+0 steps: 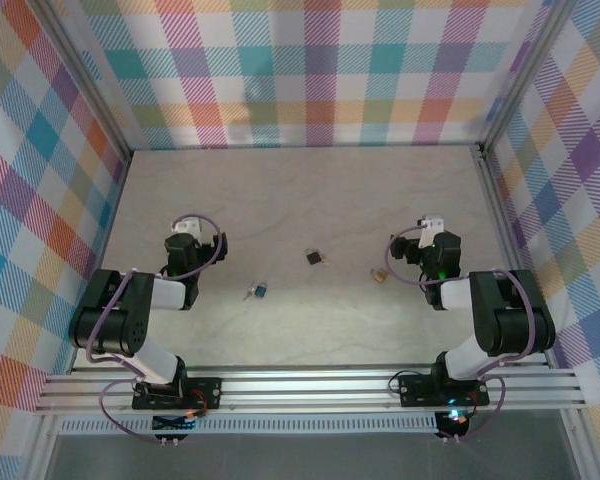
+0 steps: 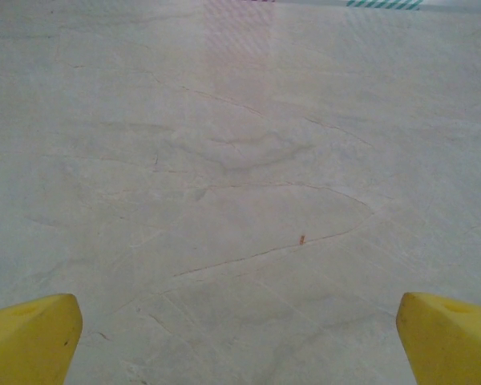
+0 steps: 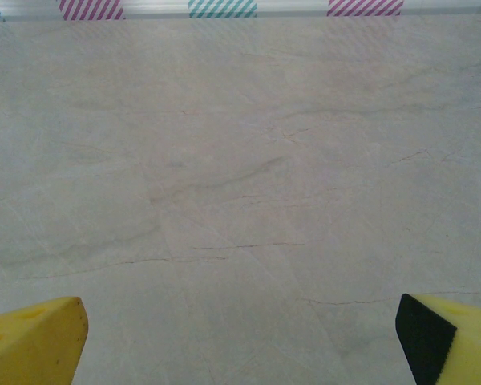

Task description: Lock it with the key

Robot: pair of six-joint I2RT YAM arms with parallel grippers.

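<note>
The key (image 1: 257,292), silver and beside a small blue-teal padlock, lies flat on the table near the middle, slightly left. The lock (image 1: 316,258), a tiny dark padlock, rests a little further back and to its right. My left gripper (image 1: 194,243) sits low over the table to the left of the key, apart from it. My right gripper (image 1: 422,245) sits to the right of the lock. In the left wrist view the yellow fingertips (image 2: 32,337) stand wide apart over bare table. In the right wrist view the fingertips (image 3: 34,337) are equally spread. Both grippers are open and hold nothing.
A small brass-gold item (image 1: 379,274) lies between the lock and my right gripper. Plaid walls (image 1: 320,70) close in the table (image 1: 300,190) at the back and both sides. An aluminium rail (image 1: 310,385) runs along the near edge.
</note>
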